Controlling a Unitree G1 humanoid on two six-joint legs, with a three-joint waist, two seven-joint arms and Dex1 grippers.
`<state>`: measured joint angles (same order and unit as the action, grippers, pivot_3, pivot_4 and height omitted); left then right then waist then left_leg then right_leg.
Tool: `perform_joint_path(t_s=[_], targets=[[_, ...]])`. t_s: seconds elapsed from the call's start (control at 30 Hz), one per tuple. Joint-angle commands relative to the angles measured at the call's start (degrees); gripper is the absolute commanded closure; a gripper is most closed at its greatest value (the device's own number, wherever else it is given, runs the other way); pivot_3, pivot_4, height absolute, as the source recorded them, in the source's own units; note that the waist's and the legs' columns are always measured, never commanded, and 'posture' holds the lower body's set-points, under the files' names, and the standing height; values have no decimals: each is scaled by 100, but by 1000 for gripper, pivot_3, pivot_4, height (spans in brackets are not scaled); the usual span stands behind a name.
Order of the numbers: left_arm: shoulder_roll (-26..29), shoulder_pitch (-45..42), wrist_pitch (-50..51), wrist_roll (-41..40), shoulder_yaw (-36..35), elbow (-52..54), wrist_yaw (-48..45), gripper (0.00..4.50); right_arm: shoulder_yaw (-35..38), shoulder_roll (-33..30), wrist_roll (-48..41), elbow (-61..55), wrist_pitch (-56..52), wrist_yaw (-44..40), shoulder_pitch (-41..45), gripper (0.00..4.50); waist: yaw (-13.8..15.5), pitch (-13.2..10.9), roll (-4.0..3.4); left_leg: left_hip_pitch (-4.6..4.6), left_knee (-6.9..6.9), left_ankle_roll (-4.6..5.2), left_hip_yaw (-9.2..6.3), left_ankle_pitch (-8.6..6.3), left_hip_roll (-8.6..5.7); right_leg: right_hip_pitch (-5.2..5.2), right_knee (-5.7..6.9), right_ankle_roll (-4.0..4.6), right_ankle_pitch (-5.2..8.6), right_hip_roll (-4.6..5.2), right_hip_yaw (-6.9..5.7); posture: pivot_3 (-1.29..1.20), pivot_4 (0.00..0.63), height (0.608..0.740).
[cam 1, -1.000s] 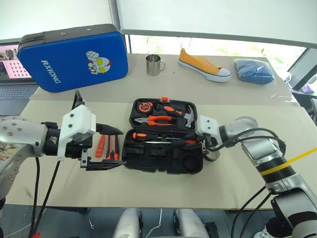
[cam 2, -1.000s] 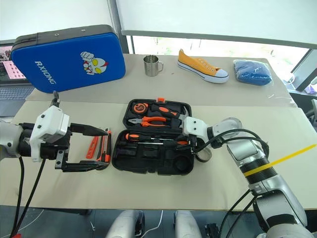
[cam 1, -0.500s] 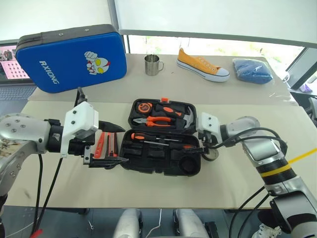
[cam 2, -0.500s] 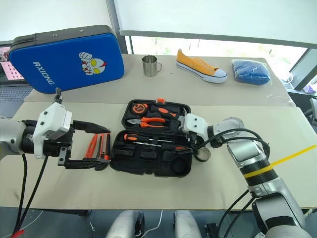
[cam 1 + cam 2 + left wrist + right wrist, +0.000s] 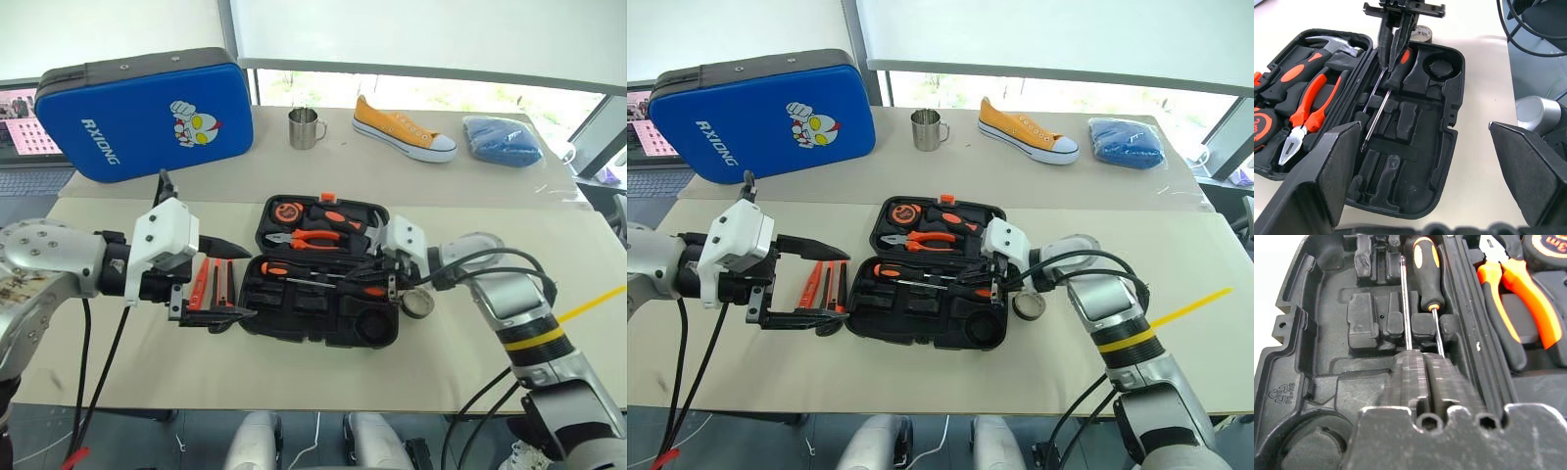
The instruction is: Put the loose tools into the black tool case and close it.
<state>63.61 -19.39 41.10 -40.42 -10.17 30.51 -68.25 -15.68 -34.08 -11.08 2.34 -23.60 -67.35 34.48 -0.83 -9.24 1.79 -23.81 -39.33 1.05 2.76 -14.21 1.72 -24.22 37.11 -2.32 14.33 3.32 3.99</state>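
Over a screwdriver [image 5: 1399,63] in the black tool case [image 5: 323,311] — right fingers [image 5: 1422,382] pinched; left fingers [image 5: 1327,169] spread wide.

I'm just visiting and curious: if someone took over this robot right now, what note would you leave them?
Left gripper: open, above the slim orange tool and knife, left of the case.
Right gripper: shut, over a screwdriver handle inside the case.
Done: both screwdrivers lie in the open case.
Left: slim orange tool, knife and tape roll (on the table right of the case) go in; then close the case.
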Motion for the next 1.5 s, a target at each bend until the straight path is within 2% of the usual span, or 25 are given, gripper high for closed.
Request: perform_joint_path(t_s=[0.03, 0.33, 0.5, 0.67, 0.83, 0.97, 1.03, 1.13, 1.33, 1.4, 1.5], targets=[[78, -121, -154, 60, -10, 3, -30, 0, -40, 6, 69, -60, 91, 20, -24, 4423, 0, 0, 0, 0, 0, 0, 1, 0, 0, 0, 0, 0, 0, 0, 0, 0, 150, 739], [30, -209, -262, 139, 137, -78, -40, 0, -556, 62, 568, 154, 343, 21, -87, 4423, -14, 1, 0, 4, 0, 0, 5, 0, 2, 3, 0, 0, 0, -3, 0, 0, 150, 739], [-3, -287, -319, 182, 246, -152, -50, 0, -1077, -77, 1290, 381, 1070, -62, -80, 4423, -20, 6, 4, 13, 0, 0, 8, 0, 6, 9, 1, 1, 0, -6, 0, 0, 150, 739], [-65, -377, -383, 260, 378, -256, -53, 0, -934, 30, 1327, 415, 1113, -9, 64, 4423, -23, 19, 20, 46, 2, 0, 16, 0, 10, 34, 1, 6, 0, -8, 1, 0, 150, 739], [-134, -205, -294, 288, 269, -308, 214, 0, 180, 248, 51, -534, 121, 64, 243, 4423, -23, 18, 20, 45, 2, -1, 18, 1, 16, 28, 7, 13, -4, -12, 2, 0, 150, 739], [-172, 596, 31, 336, -366, -272, 770, 0, 1248, 179, -1314, -1418, -1008, 129, 360, 4423, -18, 10, 9, 7, 2, -3, -8, 2, 17, -11, 13, 13, -5, -8, 5, 0, 150, 739], [-216, 1181, 583, 162, -901, -208, 1085, 0, 1632, 26, -1971, -1786, -1571, 87, 361, 4423, -17, 9, 8, 5, 4, -3, -23, 1, 21, -10, 10, 13, -6, -6, 3, 0, 150, 739], [-619, 2003, 1081, 71, -1806, 76, 1695, 0, 1826, -337, -2551, -2259, -1796, -252, 191, 3742, -1, 9, 9, 8, 13, -2, -36, 1, 22, -4, 3, 12, -6, 7, -7, 0, 150, 739], [-1418, 4180, 1039, 618, -3794, 564, 1841, 0, 1937, -731, -3232, -2619, -1858, -622, 74, 1716, -30, 7, 13, 12, 15, -5, -36, 2, 22, -3, -2, 13, -6, 15, -9, 0, 150, 739], [-1663, 4616, 1050, 759, -4061, 595, 1994, 0, 1891, -819, -3242, -2594, -1755, -704, 66, 998, -28, 7, 14, 29, 30, -5, -31, 2, 22, 3, -2, 15, -5, 19, -6, 0, 150, 739], [-1774, 5040, 976, 1001, -4043, 701, 2107, 0, 1804, -891, -3175, -2528, -1634, -730, 45, 32, 13, 7, 14, 47, 34, -6, -32, 2, 21, 16, -2, 21, -1, 17, -8, 0, 150, 739]])
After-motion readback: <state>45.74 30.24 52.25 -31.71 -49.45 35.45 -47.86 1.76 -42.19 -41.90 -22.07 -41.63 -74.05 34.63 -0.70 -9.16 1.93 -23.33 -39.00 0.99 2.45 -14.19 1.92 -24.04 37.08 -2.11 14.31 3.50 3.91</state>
